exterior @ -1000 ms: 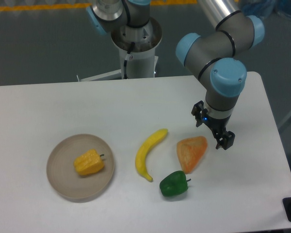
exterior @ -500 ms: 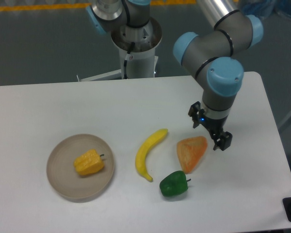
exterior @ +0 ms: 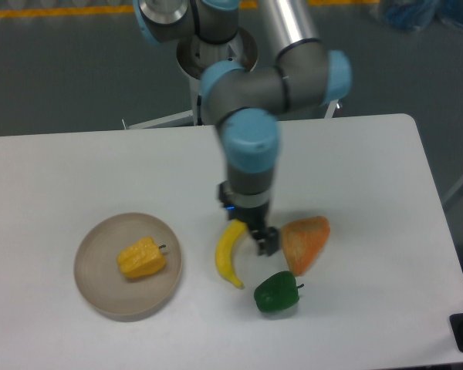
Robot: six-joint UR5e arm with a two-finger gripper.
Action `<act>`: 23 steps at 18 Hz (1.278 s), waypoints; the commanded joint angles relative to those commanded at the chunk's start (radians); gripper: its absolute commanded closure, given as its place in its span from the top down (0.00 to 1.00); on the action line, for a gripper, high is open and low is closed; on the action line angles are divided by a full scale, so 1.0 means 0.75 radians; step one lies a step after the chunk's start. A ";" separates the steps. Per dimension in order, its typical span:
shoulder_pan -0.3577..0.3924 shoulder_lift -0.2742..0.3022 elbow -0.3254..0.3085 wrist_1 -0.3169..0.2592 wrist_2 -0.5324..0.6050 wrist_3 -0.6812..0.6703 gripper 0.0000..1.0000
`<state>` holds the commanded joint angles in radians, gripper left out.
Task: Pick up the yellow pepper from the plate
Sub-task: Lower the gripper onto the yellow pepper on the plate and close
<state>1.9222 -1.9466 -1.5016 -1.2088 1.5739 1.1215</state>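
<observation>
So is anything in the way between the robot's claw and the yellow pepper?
The gripper hangs above the banana's top end. The yellow pepper lies on the plate further left. Between banana and plate there is only bare table, so moving above table height, nothing visible blocks it.

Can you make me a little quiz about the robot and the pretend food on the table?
1. True or false: the yellow pepper is lying on the plate.
2. Which food is the gripper closest to? A) the banana B) the yellow pepper C) neither, it is off the table.
3. Fill in: the green pepper sits just below the orange ____.

Key: 1 true; 2 A; 3 slice.
</observation>
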 joint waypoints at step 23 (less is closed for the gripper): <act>-0.231 -0.172 -0.039 0.151 0.020 -0.293 0.86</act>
<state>1.7487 -2.0755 -1.5309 -1.0952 1.5891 0.9020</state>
